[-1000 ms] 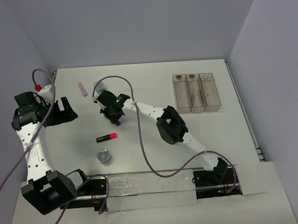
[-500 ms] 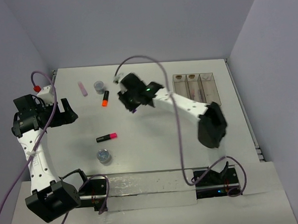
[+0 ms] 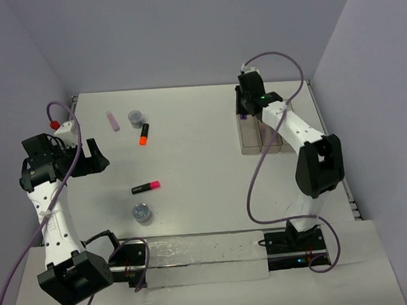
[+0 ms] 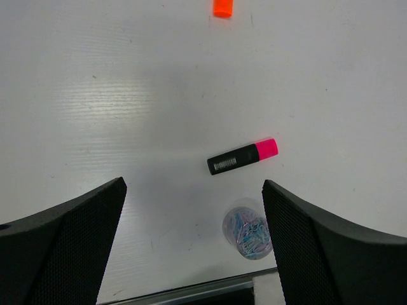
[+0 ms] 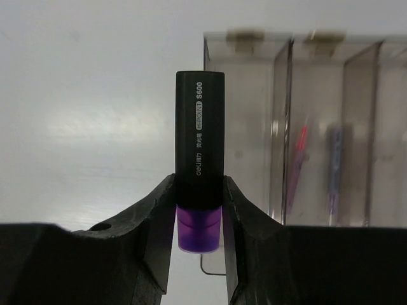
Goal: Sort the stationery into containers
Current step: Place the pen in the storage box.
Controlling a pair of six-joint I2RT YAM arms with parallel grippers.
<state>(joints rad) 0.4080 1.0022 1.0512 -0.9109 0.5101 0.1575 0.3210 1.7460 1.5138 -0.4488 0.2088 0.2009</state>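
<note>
- The right end effector (image 5: 199, 192) pinches a purple highlighter (image 5: 200, 159). It grips the black body just above the purple end, and the black end sticks out past the fingers.
- In the top view, this end effector hangs at the far left corner of the three clear bins (image 3: 252, 144).
- Two thin sticks lie inside the bins, a pink one (image 5: 297, 166) and a darker one (image 5: 333, 166).
- The left end effector (image 4: 193, 184) is spread wide and holds nothing. It hangs over the left side of the surface (image 3: 205, 180).
- A pink highlighter (image 4: 243, 156) lies flat on the surface, near a round pot of clips (image 4: 247, 230).
- An orange highlighter (image 3: 143, 134) lies farther back, close to a second pot (image 3: 135, 116) and a pale pink block (image 3: 112, 121).
</note>
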